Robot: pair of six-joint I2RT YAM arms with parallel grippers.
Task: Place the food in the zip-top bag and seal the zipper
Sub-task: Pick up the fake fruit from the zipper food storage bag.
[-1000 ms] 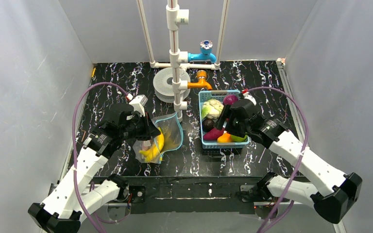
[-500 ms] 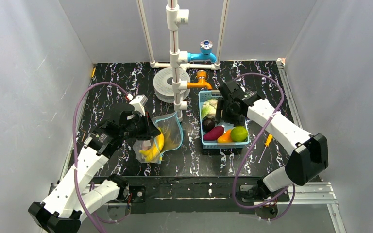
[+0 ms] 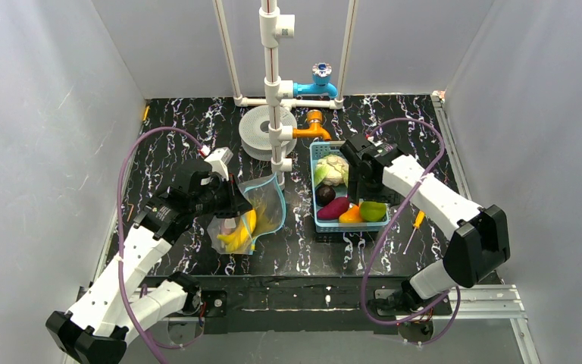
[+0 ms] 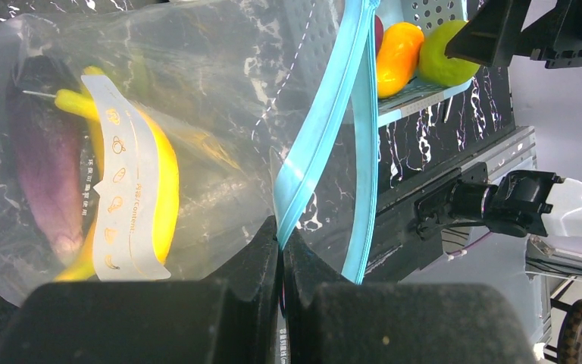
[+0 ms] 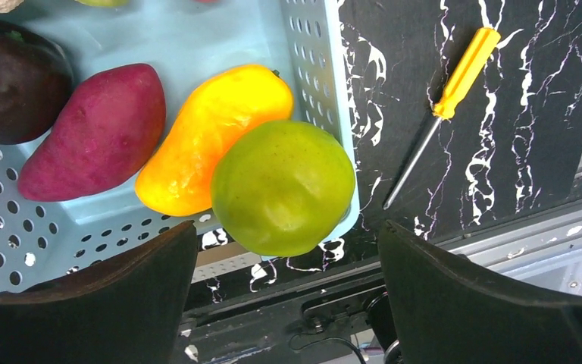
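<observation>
The zip-top bag [image 3: 261, 208] lies left of centre, mouth open, with yellow bananas [image 3: 239, 233] inside. In the left wrist view the bag [image 4: 227, 98] holds a banana [image 4: 165, 178] and a purple eggplant [image 4: 45, 171] behind its white label [image 4: 125, 205]. My left gripper [image 3: 231, 206] is shut on the blue zipper strip [image 4: 322, 133], pinched at the jaws [image 4: 280, 244]. My right gripper [image 3: 364, 196] is open and empty above a green apple [image 5: 284, 186], beside an orange-yellow fruit [image 5: 212, 136] and a maroon sweet potato [image 5: 95, 140].
The light-blue basket [image 3: 375, 225] also holds a pale cauliflower [image 3: 333, 168] and a dark round fruit [image 5: 15, 91]. A yellow-handled screwdriver [image 3: 414, 230] lies right of the basket. A white pipe stand [image 3: 274, 114], a tape roll [image 3: 258, 130] and taps stand behind.
My right arm has turned and come down a little over the basket, and the gripper now hangs over the green apple. My left gripper still holds the bag's mouth.
</observation>
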